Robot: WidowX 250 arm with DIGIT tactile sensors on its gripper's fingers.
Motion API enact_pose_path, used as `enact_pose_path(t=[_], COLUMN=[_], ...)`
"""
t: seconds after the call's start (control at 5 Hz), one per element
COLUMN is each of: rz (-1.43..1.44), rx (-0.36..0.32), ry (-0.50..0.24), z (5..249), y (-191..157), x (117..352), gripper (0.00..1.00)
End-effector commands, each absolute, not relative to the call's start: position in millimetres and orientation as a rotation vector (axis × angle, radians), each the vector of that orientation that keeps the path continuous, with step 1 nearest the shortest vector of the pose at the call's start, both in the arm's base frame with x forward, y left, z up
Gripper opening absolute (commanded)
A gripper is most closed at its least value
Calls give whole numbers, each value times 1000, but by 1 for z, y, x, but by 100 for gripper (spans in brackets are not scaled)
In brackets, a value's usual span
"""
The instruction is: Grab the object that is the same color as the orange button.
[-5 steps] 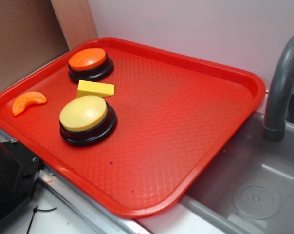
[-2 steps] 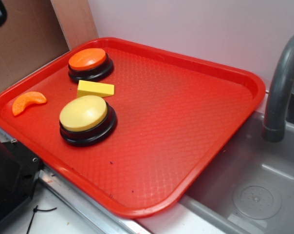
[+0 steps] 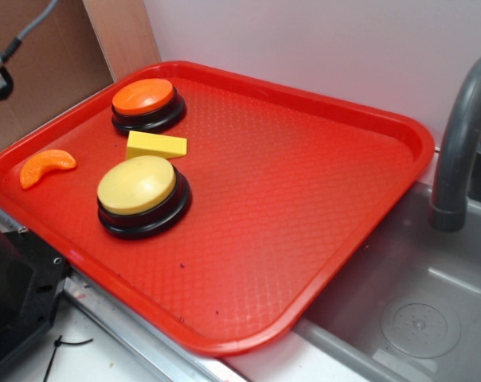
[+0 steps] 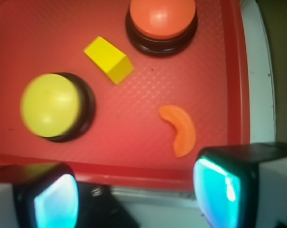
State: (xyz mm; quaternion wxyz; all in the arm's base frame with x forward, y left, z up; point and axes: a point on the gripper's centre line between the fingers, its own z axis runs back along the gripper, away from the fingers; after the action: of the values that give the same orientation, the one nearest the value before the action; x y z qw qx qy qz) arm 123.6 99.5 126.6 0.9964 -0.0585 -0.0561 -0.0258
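The small orange crescent-shaped plastic toy segment (image 3: 46,167) (image 4: 179,128) lay flat on the red textured plastic tray (image 3: 304,199) (image 4: 134,137) near its left rim, apart from everything else. The round orange dome-topped push button on a black base (image 3: 146,103) (image 4: 161,23) sat toward the tray's far left corner, with the yellow plastic wedge (image 3: 156,145) (image 4: 109,59) just beside it and the larger yellow dome button on a black base (image 3: 142,196) (image 4: 56,106) nearer the front.

Compared with the frame a moment earlier, more of the arm's dark part and a grey cable (image 3: 25,28) had come into the exterior view's upper left corner; the tray's contents had not shifted.

In the wrist view the claw (image 4: 134,192) stood released, its two fingers wide apart over the tray's rim, the segment just beyond the right-hand finger, untouched.
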Motion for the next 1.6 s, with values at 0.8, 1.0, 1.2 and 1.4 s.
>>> enact_pose_path(t=[0.8,1.0,1.2,1.4], rz=[-69,-7,8,31], rx=[71,93,83,79], ry=[-69,-19,-25,-25], z=[18,17,13,11], y=[141,147,149,152], x=[136,134,134,134], gripper=[100,15,0,0])
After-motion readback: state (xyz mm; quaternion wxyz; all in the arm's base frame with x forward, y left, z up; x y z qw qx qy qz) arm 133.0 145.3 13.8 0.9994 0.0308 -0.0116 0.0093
